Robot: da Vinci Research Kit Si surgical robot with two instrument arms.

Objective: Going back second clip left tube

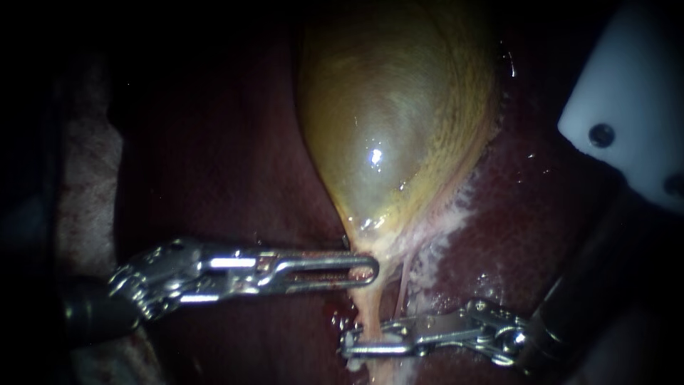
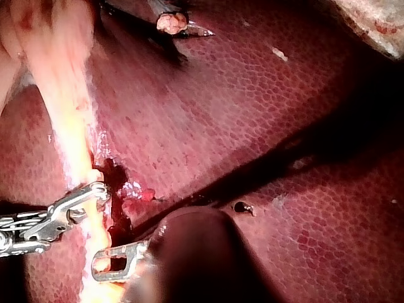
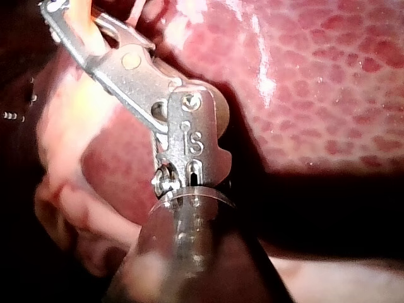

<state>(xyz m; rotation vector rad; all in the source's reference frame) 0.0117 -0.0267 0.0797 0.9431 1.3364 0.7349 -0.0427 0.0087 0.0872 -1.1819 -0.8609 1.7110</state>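
Steel jaws of my right instrument (image 1: 345, 343) stand spread astride the left tube (image 1: 365, 312), so I judge the retreat barely begun; next, ease straight back without snagging it.

Your left tube (image 1: 366, 319), a slender, glistening, pale pinkish-yellow cord of tissue, joined to the tapering neck of the swollen yellow-green gallbladder (image 1: 399, 107), running nearly straight down below it, drawn taut
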